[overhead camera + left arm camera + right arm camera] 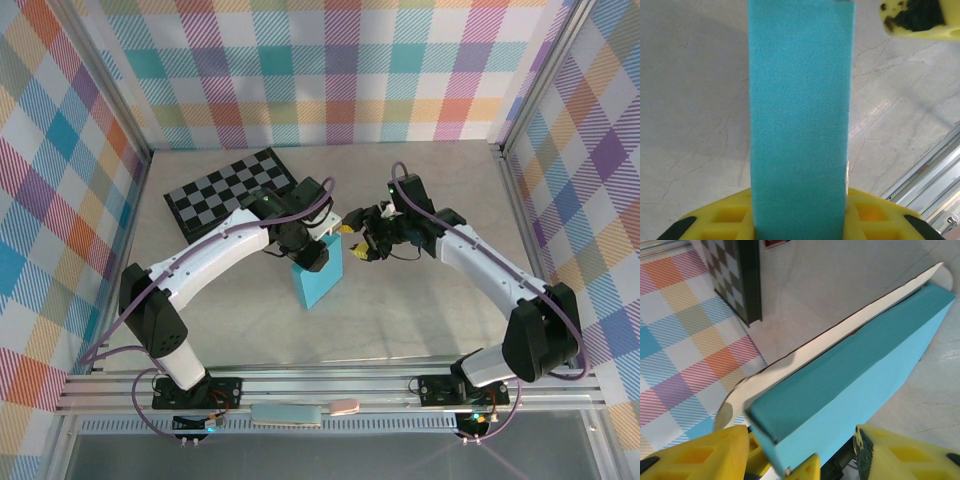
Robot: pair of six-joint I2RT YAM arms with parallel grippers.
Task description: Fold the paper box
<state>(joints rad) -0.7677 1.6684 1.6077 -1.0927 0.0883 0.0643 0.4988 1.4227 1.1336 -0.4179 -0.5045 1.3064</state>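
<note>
Paper box (322, 278) is standing upright mid-table (430, 310). Left gripper (310, 252) is clamping its top, hiding that edge. Right gripper (355, 243) is straddling one end, fingers spread; contact is hard to tell.

- Ahead of the left pincer (800, 222), the paper box (800, 115) runs off the top edge. We see the fingers (715, 225) clipped by the bottom edge.
- Between the right pincer (800, 455) fingers, the box's near corner drops below the frame, so we cannot tell contact.
- Ahead-left of that pincer, the checkerboard (737, 280) is cut off.
</note>
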